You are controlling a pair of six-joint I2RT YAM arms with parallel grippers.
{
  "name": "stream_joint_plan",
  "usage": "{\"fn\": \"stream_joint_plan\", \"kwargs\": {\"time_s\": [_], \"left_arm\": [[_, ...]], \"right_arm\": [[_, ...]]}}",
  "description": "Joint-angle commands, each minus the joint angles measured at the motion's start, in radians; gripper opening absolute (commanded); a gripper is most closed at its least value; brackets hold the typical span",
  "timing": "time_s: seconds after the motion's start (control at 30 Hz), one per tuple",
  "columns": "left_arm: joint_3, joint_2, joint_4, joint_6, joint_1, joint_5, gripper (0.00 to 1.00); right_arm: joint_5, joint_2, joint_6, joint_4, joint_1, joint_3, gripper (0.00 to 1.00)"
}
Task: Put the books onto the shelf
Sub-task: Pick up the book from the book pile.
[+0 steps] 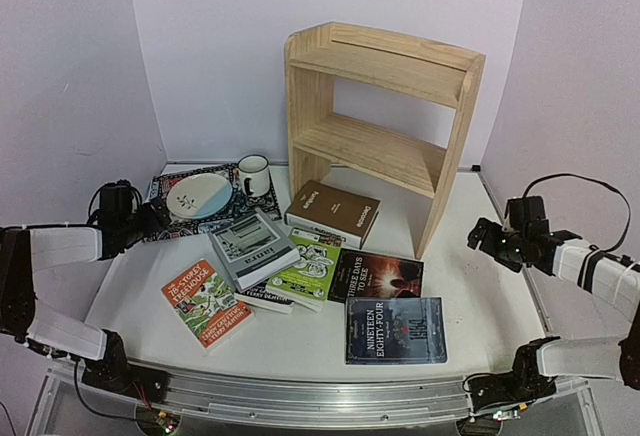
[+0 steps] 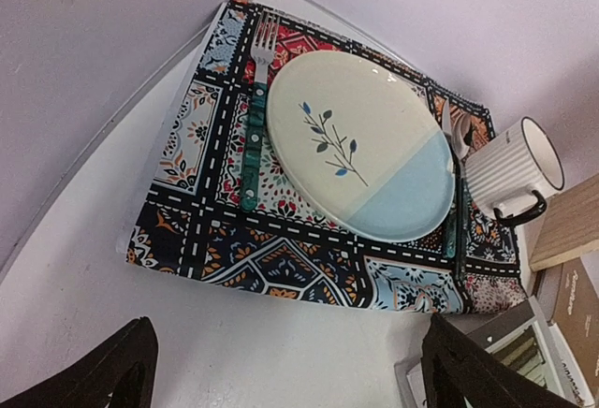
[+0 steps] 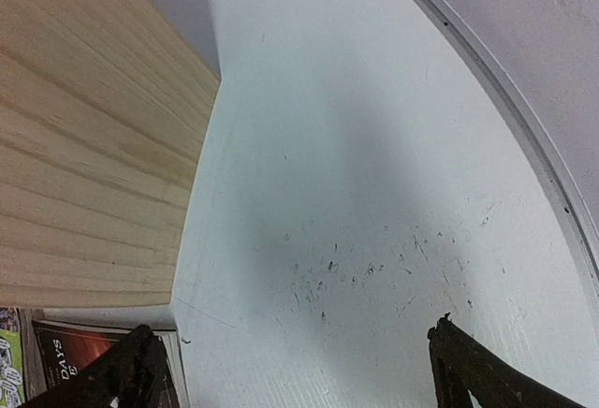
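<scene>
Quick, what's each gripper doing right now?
Left gripper: open, holding nothing.
Right gripper: open, holding nothing.

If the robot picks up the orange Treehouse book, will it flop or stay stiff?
Probably flops a little: the orange Treehouse book looks like a thin paperback. Likely light too. Lying flat on the table, its edge may be hard to grab.
</scene>
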State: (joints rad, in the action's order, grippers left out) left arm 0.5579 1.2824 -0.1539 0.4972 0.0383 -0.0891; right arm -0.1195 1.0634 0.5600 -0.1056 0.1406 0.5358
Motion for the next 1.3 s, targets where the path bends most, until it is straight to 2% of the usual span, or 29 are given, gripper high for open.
{"fn": "stream_joint_plan", "kwargs": {"time_s": [0.0, 0.1, 0.23, 0.37, 0.5, 0.7, 0.97, 1.13, 1.27], "left_arm": [[-0.018, -0.099, 0.071, 0.075, -0.005, -0.052, 1.0], [-0.004, -0.146, 0.13, 0.086, -0.004, -0.006, 1.0], [0.003, -0.197, 0.142, 0.078, -0.005, 0.158, 1.0], [0.014, -0.244, 0.148, 0.068, -0.003, 0.254, 1.0], [-0.001, -0.259, 0.148, 0.127, 0.022, 0.362, 1.0], [-0.006, -0.236, 0.148, 0.141, 0.222, 0.296, 1.0], [0.007, -0.212, 0.148, 0.191, 0.388, 0.301, 1.0], [0.003, -0.226, 0.148, 0.262, 0.523, 0.268, 1.0], [0.01, -0.194, 0.145, 0.306, 0.678, 0.225, 1.0]], "right_arm": [[0.012, -0.046, 0.017, 0.053, 0.002, 0.006, 0.98], [0.033, -0.046, 0.012, 0.053, 0.001, 0.011, 0.98], [0.076, -0.017, 0.022, 0.093, 0.002, 0.044, 0.98], [0.157, 0.012, 0.02, 0.166, 0.001, 0.079, 0.98], [0.268, 0.034, 0.049, 0.227, 0.001, 0.095, 0.98], [0.39, 0.02, 0.063, 0.256, 0.002, 0.072, 0.98], [0.527, -0.013, 0.075, 0.304, 0.003, 0.02, 0.98], [0.54, -0.009, 0.1, 0.329, 0.044, -0.013, 0.92], [0.487, 0.017, 0.142, 0.34, 0.157, -0.025, 0.91]]}}
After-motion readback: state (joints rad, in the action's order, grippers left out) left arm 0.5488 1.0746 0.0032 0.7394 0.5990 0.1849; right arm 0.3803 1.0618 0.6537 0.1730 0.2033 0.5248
